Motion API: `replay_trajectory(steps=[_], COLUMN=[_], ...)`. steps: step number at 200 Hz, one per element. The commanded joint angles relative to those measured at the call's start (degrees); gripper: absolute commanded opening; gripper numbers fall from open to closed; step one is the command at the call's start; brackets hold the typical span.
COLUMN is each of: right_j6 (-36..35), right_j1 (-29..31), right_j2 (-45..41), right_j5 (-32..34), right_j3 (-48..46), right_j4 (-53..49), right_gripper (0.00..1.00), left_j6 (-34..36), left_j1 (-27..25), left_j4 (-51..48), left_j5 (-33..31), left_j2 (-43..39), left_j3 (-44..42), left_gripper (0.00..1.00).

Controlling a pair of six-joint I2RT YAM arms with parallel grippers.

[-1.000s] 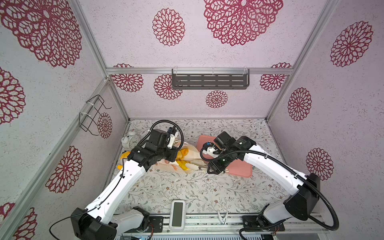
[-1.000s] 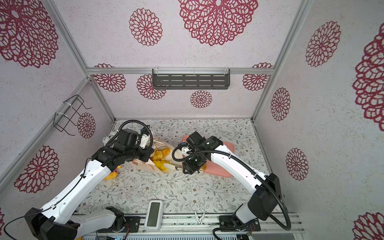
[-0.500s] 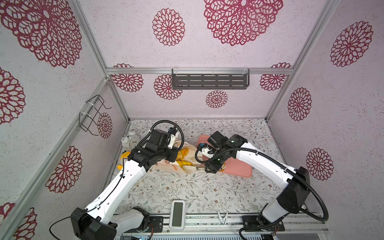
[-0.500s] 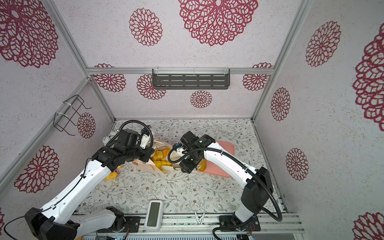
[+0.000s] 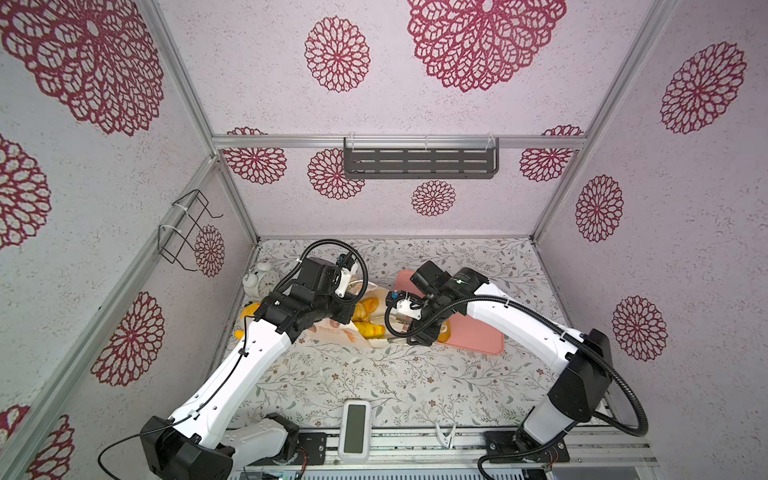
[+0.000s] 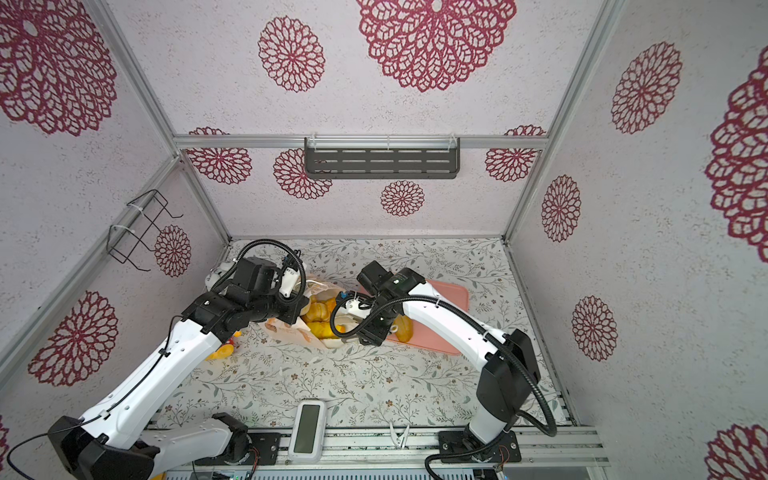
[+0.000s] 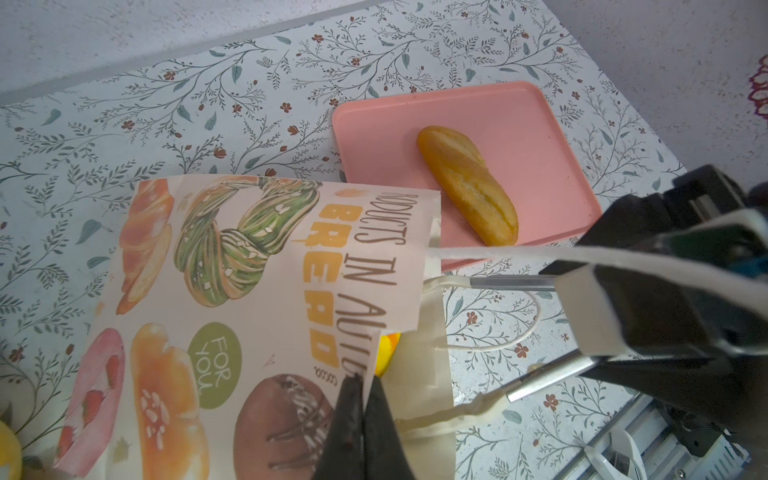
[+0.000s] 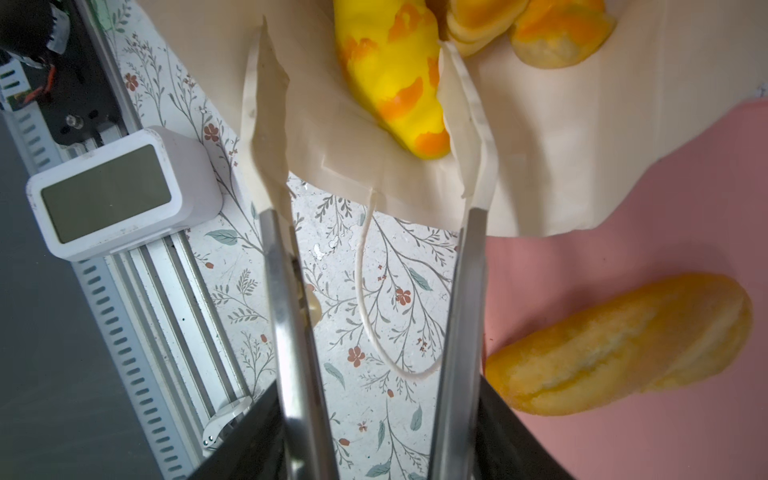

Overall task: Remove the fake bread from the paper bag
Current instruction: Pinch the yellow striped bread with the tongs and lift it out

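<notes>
Returning arm: we see the right gripper [image 8: 361,83] still at the paper bag [image 7: 232,291] mouth, jaws now wider.
Left gripper [image 7: 360,399]: pinched shut on the bag rim.
Fake bread: baguette loaf [image 7: 467,185] on the tray; yellow-orange roll [image 8: 390,75] between the right jaws, inside.
Meaning: one loaf out, we judge; next pick starting.

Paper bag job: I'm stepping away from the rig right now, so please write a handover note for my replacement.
Left gripper: shut on the rim of the paper bag.
Right gripper: open, empty, fingertips at the bag mouth, either side of a yellow roll.
The bag lies on its side next to the pink tray.
Done: one loaf on the tray.
Left: the roll and other breads inside.
</notes>
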Motion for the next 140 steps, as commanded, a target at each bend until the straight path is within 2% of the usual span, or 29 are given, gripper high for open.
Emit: replay_trajectory(steps=[1,33,58,113,140], right_j6=[-2.3,-1.4,0.7,3.3,4.2], right_j1=[0.2,0.2,0.2,0.1,0.2], right_j2=[2.8,5.7,6.7,5.6,2.8], right_j5=[0.1,1.7,6.9,8.7,8.9], right_j3=[3.6,5.2,5.2,3.7,2.1], right_j4=[-1.5,-1.6,-0.1,1.9,3.6], right_gripper=[0.64,0.62,0.59,0.39,0.29], left_j6=[0.6,0.5,0.6,0.3,-0.2], left_j1=[-0.8,-0.8,-0.8,-0.8,-0.8], left_j4=[1.2,0.9,1.0,1.1,1.2], left_j5=[2.0,2.1,2.0,0.7,-2.3], left_j2=[-0.1,-0.1,-0.4,-0.3,-0.3], left_j3=[1.8,1.8,1.7,1.1,1.1], left_gripper=[0.00,0.00,0.00,0.00,0.00])
